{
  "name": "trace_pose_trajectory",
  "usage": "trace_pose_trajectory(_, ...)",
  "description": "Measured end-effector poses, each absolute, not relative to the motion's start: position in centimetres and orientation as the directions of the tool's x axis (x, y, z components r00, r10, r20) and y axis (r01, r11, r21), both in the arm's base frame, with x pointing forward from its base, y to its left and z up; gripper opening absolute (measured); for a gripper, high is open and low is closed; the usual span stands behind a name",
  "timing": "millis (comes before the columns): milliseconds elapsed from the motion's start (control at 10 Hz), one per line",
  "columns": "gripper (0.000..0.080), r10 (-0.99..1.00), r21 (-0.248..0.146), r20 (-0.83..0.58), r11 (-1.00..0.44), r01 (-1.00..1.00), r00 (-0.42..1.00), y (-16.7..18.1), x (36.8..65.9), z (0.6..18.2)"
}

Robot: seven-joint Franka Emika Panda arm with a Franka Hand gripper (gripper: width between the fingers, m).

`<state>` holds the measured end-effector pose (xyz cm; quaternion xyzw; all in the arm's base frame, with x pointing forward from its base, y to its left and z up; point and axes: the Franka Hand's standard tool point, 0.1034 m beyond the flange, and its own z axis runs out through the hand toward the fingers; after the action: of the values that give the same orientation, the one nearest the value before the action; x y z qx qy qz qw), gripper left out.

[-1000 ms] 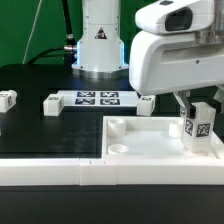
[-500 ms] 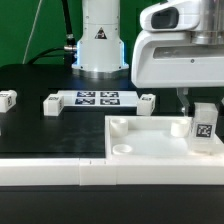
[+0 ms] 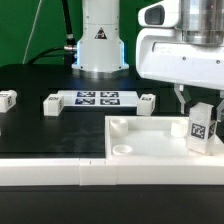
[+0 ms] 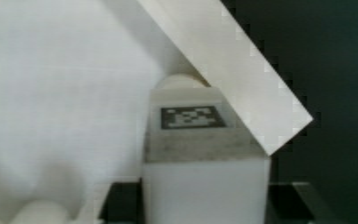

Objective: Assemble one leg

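My gripper is shut on a leg, a stubby white block with a black-and-white tag, and holds it upright at the right end of the large white square piece. In the wrist view the leg fills the gap between my dark fingertips, with the white square piece behind it. Three more legs lie on the black table: one at the far left, one left of the marker board, one right of it.
The marker board lies flat in front of the arm's white base. The white square piece has a round socket near its front left corner. A white ledge runs along the table's front edge.
The gripper with the leg has turned in place over the right end of the white square piece, and the leg now stands a little tilted. The other legs have not moved.
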<state>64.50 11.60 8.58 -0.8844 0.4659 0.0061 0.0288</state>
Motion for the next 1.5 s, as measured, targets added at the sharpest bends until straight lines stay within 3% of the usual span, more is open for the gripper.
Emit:
trace_pose_trajectory(500, 0.0291, -0.985, -0.025, -0.069, -0.159, -0.987, 0.160, 11.3, 64.3, 8.5)
trace_pose_trajectory(700, 0.0298, -0.988, -0.020, -0.081, -0.134, -0.991, 0.135, 11.3, 64.3, 8.5)
trace_pose_trajectory(800, 0.0298, -0.986, -0.021, -0.081, -0.146, -0.989, 0.147, 11.4, 64.3, 8.5)
trace_pose_trajectory(900, 0.0520, -0.977, -0.025, -0.080, -0.194, -0.981, 0.196, 11.4, 64.3, 8.5)
trace_pose_trajectory(1000, 0.0520, -0.971, -0.030, -0.079, -0.224, -0.974, 0.226, 11.6, 64.3, 8.5)
trace_pose_trajectory(1100, 0.0623, -0.933, -0.041, -0.076, -0.349, -0.936, 0.351, 11.9, 64.2, 8.5)
trace_pose_trajectory(1500, 0.0648, -0.681, -0.068, -0.052, -0.727, -0.683, 0.730, 12.8, 64.0, 8.4)
